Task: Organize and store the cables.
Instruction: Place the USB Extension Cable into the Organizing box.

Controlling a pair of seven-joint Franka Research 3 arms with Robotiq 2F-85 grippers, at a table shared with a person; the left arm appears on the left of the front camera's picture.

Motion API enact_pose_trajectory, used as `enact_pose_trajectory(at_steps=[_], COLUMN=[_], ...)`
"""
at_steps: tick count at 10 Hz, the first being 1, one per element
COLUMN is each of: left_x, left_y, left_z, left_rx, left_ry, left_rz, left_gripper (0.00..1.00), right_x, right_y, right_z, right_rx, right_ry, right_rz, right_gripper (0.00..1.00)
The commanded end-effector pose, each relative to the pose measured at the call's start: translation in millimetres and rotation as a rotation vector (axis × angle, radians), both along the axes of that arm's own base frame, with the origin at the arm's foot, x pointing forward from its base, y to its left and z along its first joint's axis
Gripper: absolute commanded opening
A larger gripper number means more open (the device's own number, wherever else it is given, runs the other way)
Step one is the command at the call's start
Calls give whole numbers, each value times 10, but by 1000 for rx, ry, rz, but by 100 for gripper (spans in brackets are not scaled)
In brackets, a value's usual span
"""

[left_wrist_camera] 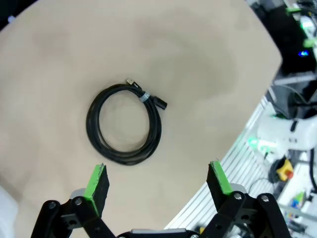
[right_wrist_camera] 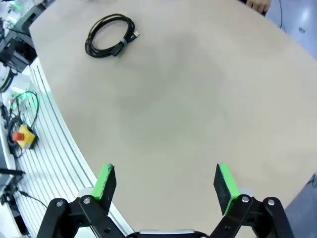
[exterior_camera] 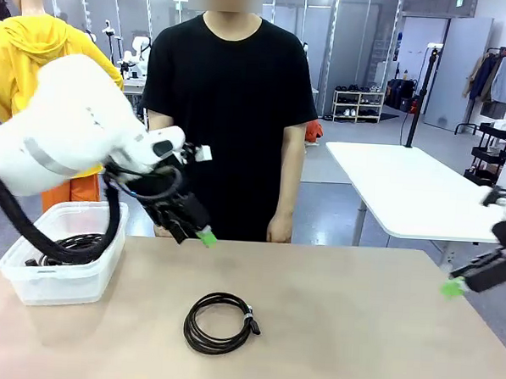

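Observation:
One coiled black cable point(exterior_camera: 221, 322) with a pale band lies flat on the tan table point(exterior_camera: 356, 331), near the front middle. The same coil point(left_wrist_camera: 124, 123) sits just ahead of my left gripper point(left_wrist_camera: 158, 181), whose green pads stand wide apart with nothing between them. From the front, that gripper point(exterior_camera: 196, 229) hovers above the table, up and left of the coil. More black cable point(exterior_camera: 80, 247) lies inside the clear bin. My right gripper point(exterior_camera: 460, 284) hangs open at the table's right edge. Its wrist view puts the coil point(right_wrist_camera: 110, 35) far off at the upper left, and its jaws point(right_wrist_camera: 166, 183) hold nothing.
A clear plastic bin point(exterior_camera: 62, 273) stands on the table's left end, with my left arm's black hose draped across it. A person in a black shirt point(exterior_camera: 229, 86) stands at the far edge, hands hanging down. A white table point(exterior_camera: 414, 189) stands behind on the right.

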State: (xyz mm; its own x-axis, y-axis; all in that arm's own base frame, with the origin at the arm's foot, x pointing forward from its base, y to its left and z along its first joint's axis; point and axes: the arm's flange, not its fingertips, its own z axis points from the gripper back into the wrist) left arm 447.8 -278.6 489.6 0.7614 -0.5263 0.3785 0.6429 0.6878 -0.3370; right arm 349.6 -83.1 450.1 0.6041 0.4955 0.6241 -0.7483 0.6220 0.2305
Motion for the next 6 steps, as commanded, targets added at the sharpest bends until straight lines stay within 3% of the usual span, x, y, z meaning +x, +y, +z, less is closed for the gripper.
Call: enact_pose_trajectory(at_steps=[1, 6], left_x=[151, 283], left_y=[-348, -1093], left_z=[-92, -602], left_rx=[61, 186], left_ry=[65, 207], left_rz=[99, 193], left_gripper=[100, 100], right_x=[-439, -840], right_y=[-317, -1041], right_z=[-270, -548], right_rx=[86, 237], right_ry=[-61, -195], right_rz=[116, 228], right_gripper=[100, 100])
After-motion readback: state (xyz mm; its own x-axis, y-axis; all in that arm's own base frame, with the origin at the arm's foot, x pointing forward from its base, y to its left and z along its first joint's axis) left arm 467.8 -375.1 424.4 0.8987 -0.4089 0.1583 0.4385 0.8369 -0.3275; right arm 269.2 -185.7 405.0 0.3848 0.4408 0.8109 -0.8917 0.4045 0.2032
